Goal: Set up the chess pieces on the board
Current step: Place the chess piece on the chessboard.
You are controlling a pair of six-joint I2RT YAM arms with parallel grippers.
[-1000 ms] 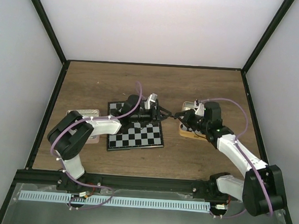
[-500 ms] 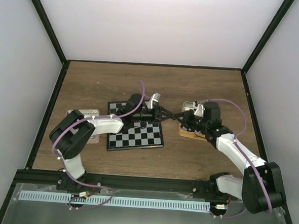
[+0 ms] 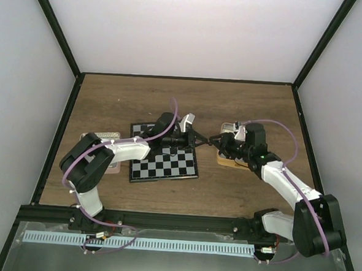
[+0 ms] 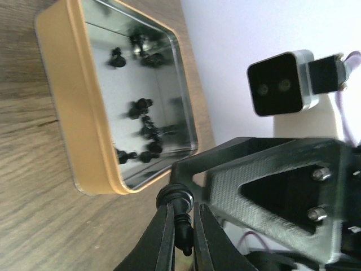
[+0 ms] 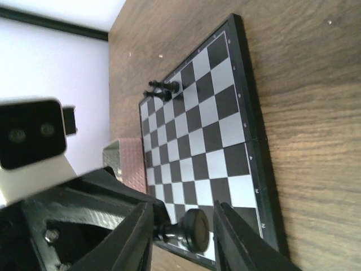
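Observation:
Between the board point(image 3: 167, 166) and the tin, my two grippers meet tip to tip above the table. My left gripper point(image 4: 184, 210) is shut on the stem of one black chess piece point(image 4: 180, 197), which lies sideways with its round base toward the right gripper. My right gripper point(image 5: 186, 234) stands open around that same piece point(image 5: 194, 228), with a gap on each side of the base. Two more black pieces point(image 5: 163, 87) stand on the board point(image 5: 208, 124) at its far edge. In the top view the left gripper point(image 3: 199, 138) and the right gripper point(image 3: 214, 139) almost touch.
A gold-rimmed metal tin point(image 4: 93, 113) holding several loose black pieces lies right of the board, under my right arm point(image 3: 277, 178). A pink tray point(image 5: 128, 166) sits at the board's left side, partly under the left arm point(image 3: 115, 153).
My left gripper's jaws have closed onto the piece held out by the right gripper. The right gripper's jaws have parted from it. Both arms stayed nearly in place.

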